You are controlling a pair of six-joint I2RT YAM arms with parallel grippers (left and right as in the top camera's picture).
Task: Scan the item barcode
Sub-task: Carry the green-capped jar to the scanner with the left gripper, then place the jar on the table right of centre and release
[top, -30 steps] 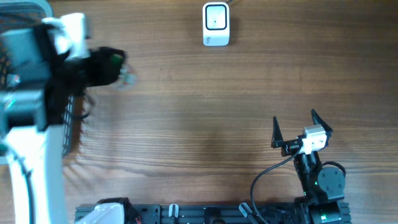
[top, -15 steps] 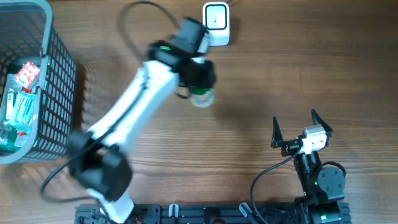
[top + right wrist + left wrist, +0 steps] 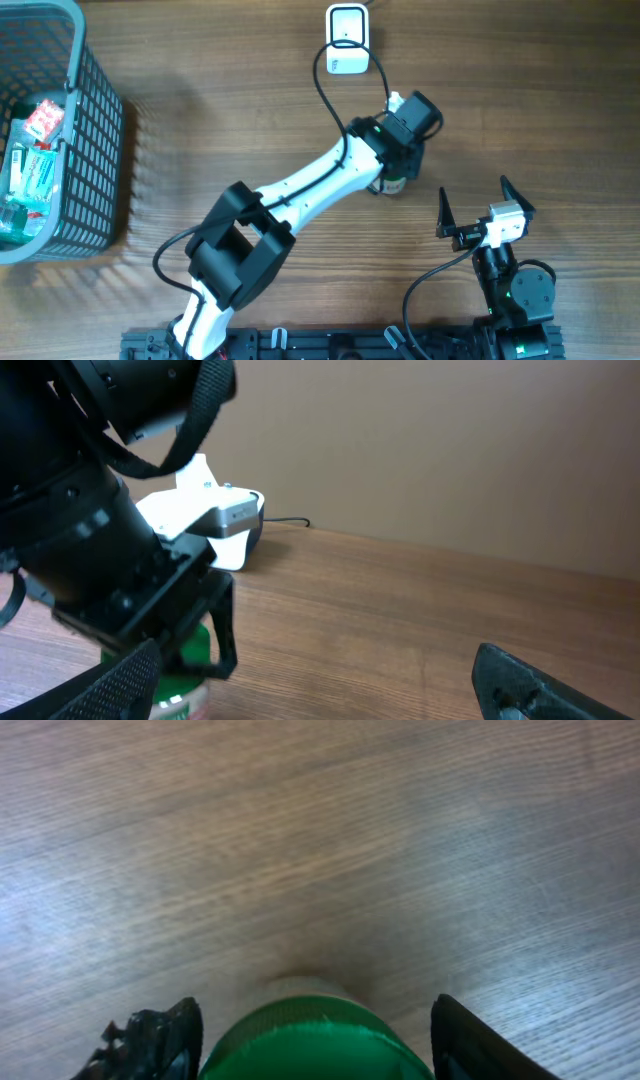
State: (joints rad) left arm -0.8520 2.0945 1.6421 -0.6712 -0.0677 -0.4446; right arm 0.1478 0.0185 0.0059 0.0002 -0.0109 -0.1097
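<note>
The left claw (image 3: 316, 1048) is over the bottle (image 3: 391, 185), with one finger at each side of the green cap (image 3: 315, 1028). The jaws are about half open and lie close to the cap. I cannot tell if they press it or leave a thin gap. In the right wrist view the bottle seems to stand upright on the bench (image 3: 250, 130), so probably the bench carries its weight, not the claw.

The scanner (image 3: 347, 40) is beyond the left claw, toward the far edge and a little to the left, apart from the bottle. I think the bottle is kept upright and held from above so that its side label stays free to face the scanner. Where the barcode sits is not visible.

The right claw (image 3: 480, 205) is near, at the right of the left claw and closer to the robot. It is wide open and holds nothing, so it seems only to wait.

The cap is round, of green plastic, with what seem fine ribs at its edge. Low on the body is a white label. The scanner is a white plastic box with rounded corners and a dark window. The bench has a smooth wood-grain surface. The basket (image 3: 100, 130), a grey open grid, is well apart to the left and holds small packets (image 3: 35, 160).
</note>
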